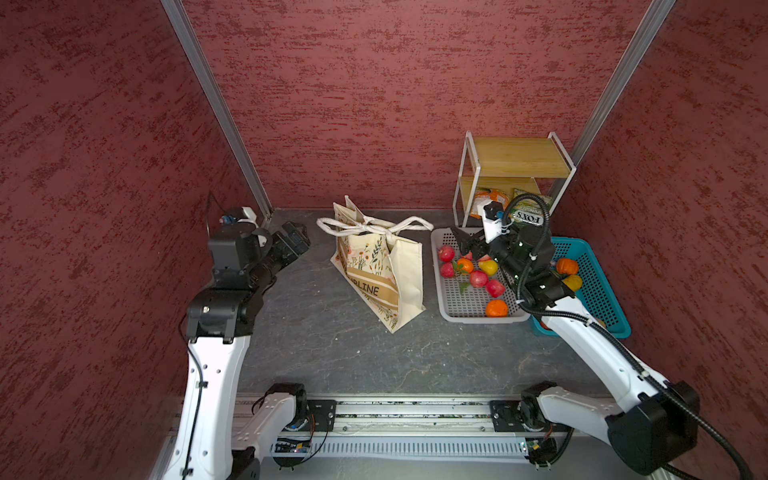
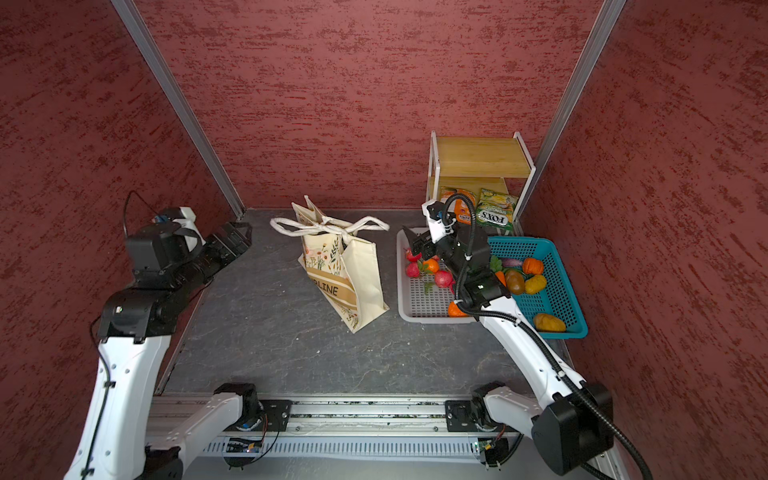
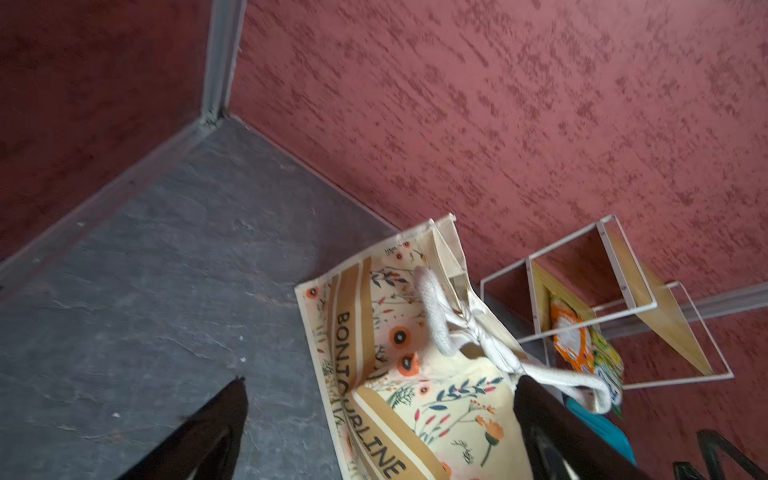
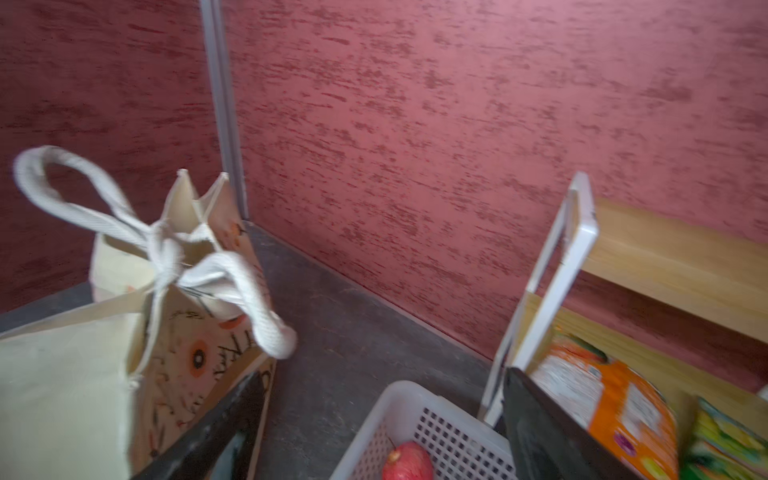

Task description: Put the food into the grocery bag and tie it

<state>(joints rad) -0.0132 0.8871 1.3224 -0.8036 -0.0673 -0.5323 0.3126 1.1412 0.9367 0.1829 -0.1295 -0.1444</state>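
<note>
The left end effector (image 1: 298, 239) hangs with its jaws spread wide and nothing between them, above the counter (image 1: 324, 345) to the left of the grocery bag (image 1: 384, 274) and well apart from it. The right end effector (image 1: 463, 243) is likewise spread and empty, poised over the far corner of the grey basket (image 1: 482, 319), near the bag's right side but not touching it. Between them the bag stands on the counter near the back wall. Its strap handles (image 1: 353, 227) are drawn across the mouth and crossed into a knot (image 4: 166, 249), with a loop flopping out to either side. We cannot see into the bag, so the food is hidden from us; none of it lies loose on the counter, and we judge it to be inside. What sits in the grey basket, the blue basket (image 1: 598, 286) and on the shelf (image 1: 515, 156) we take to be things not ours to pack. We read this as the close of the tying step, with the knot made and both arms clear. The next move, as we see it, calls for drawing both arms back without snagging a loop. It may also need a check of the knot, since we cannot tell how tight it sits.
</note>
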